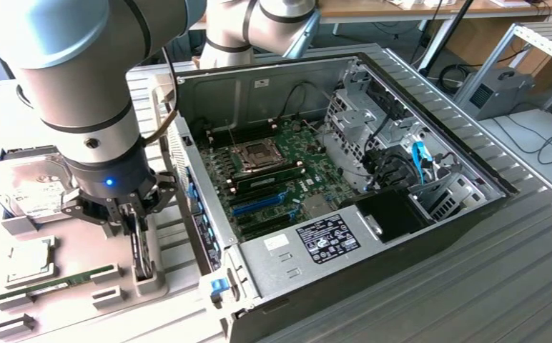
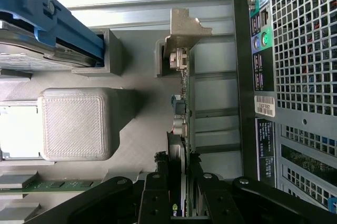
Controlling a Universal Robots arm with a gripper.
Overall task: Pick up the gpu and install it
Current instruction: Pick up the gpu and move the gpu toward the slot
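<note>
**A:** Gripper (image 1: 139, 227) first: where is it, and how do the fingers stand?

**B:** It is low at the end of the arm (image 1: 76, 78), to the exterior view's left of the case (image 1: 447, 214). The fingers (image 2: 158, 195) are pressed against the two faces of the gpu (image 1: 144, 256), pinching its top edge between them.

**A:** The wrist view agrees?

**B:** Yes. There the gripper (image 2: 181, 200) straddles the gpu (image 2: 182, 129), one dark finger tight on each side of the thin card.

**A:** How does the card sit?

**B:** It stands upright on edge, its lower edge in the slot of a grey holder (image 1: 148, 284). The silver bracket (image 2: 184, 29) is at the end away from the fingers, beside a grey post of that holder (image 2: 159, 58). I cannot tell whether the card has risen at all.

**A:** What is around it?

**B:** The RAM stick (image 1: 56, 282) stands on edge just beside the holder, on the side away from the case. The wrist view shows it past a ribbed grey block (image 2: 76, 124). The hard drive (image 1: 28, 187) lies further back on that side, near the arm.

**A:** And the case?

**B:** It lies on its side on the ribbed table (image 1: 505, 286), open, with the motherboard (image 1: 276, 168) facing up. Its meshed rear panel (image 2: 300, 66) runs close alongside the card.
</note>
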